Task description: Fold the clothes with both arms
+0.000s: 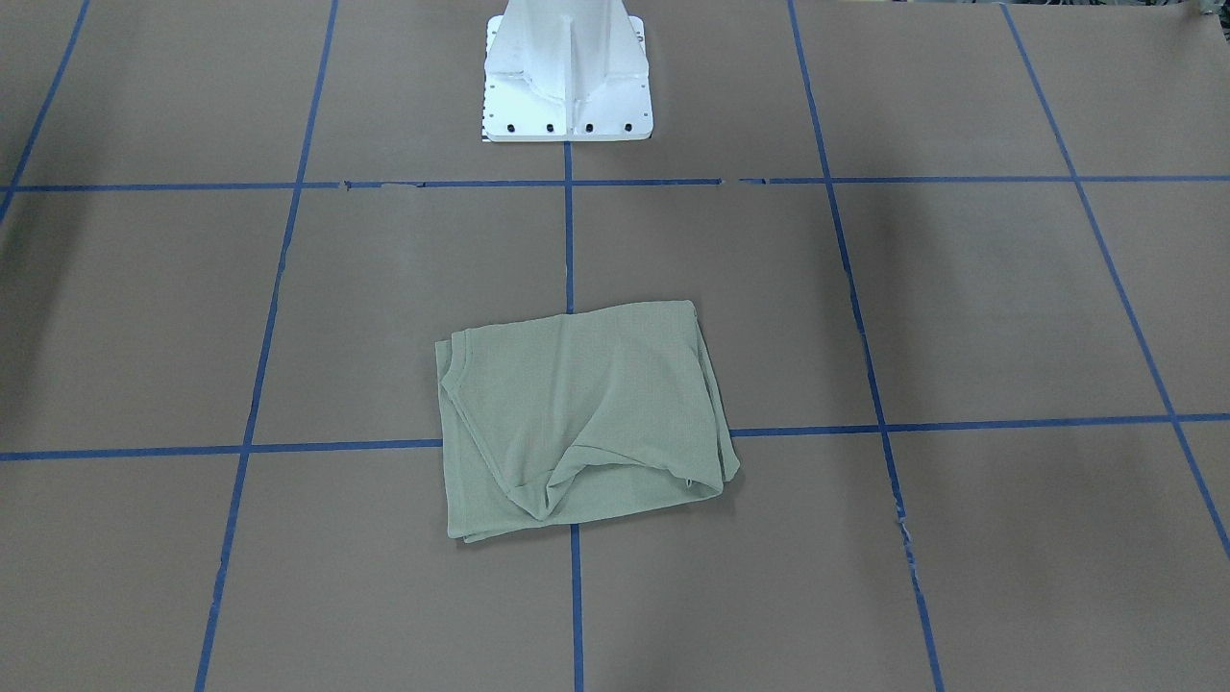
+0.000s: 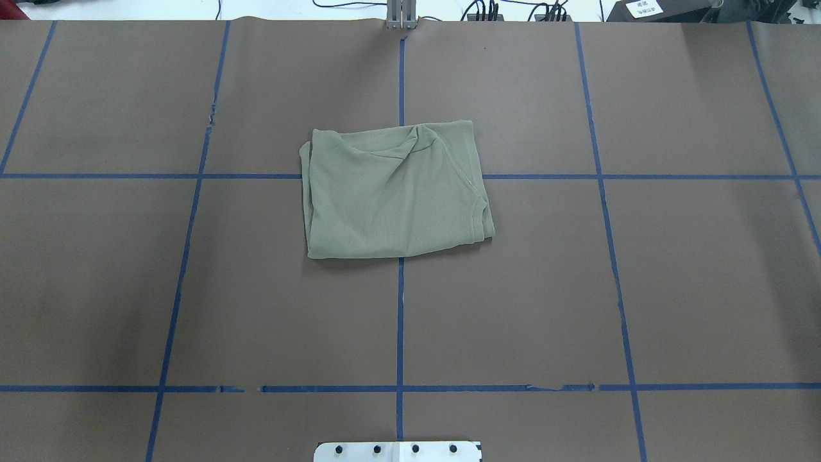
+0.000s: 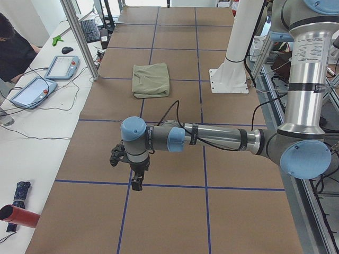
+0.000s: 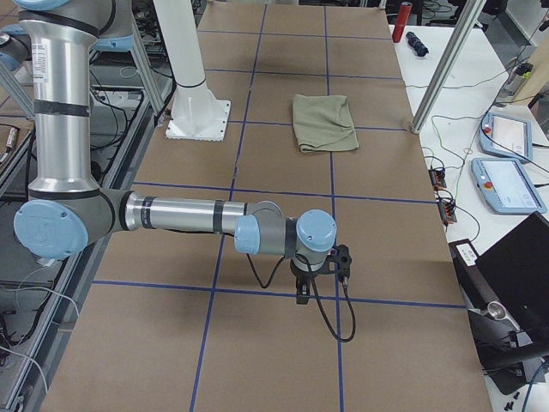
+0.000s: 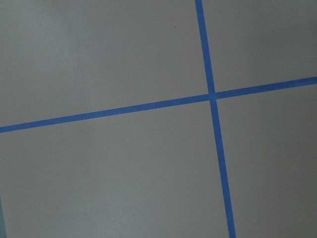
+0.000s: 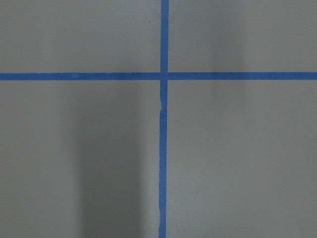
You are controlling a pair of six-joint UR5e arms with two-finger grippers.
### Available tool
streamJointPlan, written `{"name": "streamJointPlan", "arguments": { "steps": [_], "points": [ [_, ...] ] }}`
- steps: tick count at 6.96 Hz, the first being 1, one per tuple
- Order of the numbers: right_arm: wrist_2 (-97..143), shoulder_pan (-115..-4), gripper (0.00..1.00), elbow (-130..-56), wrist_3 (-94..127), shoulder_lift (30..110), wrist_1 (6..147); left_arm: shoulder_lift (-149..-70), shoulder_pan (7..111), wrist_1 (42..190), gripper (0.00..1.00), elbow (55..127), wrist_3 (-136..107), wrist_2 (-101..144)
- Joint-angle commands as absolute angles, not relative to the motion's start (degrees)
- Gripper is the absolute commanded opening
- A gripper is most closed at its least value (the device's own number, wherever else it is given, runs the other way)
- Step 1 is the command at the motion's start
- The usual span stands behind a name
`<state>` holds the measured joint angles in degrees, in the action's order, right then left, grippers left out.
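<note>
The pale sage-green shirt (image 1: 577,423) lies folded into a rough rectangle at the middle of the brown table, with some creases on top; it also shows in the overhead view (image 2: 394,192) and both side views (image 3: 151,79) (image 4: 324,122). No gripper touches it. My left gripper (image 3: 136,182) points down over a blue tape crossing, far from the shirt toward the table's left end. My right gripper (image 4: 302,292) points down over a tape crossing toward the right end. Both show only in the side views, so I cannot tell whether they are open or shut. Both wrist views show only bare table and tape.
The white pedestal base (image 1: 567,86) stands at the robot's side of the table, behind the shirt. Blue tape lines (image 2: 400,308) grid the brown surface. A side table holds teach pendants (image 3: 62,66) next to a seated person (image 3: 13,50). An aluminium post (image 3: 79,37) stands at the table's edge.
</note>
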<state>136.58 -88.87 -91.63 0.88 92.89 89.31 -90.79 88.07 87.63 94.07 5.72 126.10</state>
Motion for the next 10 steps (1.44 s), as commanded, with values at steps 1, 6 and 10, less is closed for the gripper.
{"name": "streamJointPlan", "arguments": {
  "steps": [1, 6, 10],
  "points": [
    [136.7, -90.7, 1.00, -92.8, 1.3, 92.8, 89.3, -90.8, 88.1, 87.6, 1.00, 94.2, 5.8, 126.1],
    [136.7, -91.4, 1.00, -93.3, 1.5, 93.4, 89.3, -90.8, 88.1, 87.7, 1.00, 94.0, 5.3, 127.3],
    [136.7, -91.4, 1.00, -93.3, 1.5, 93.4, 89.3, -90.8, 88.1, 87.5, 1.00, 94.0, -0.3, 130.2]
  ]
}}
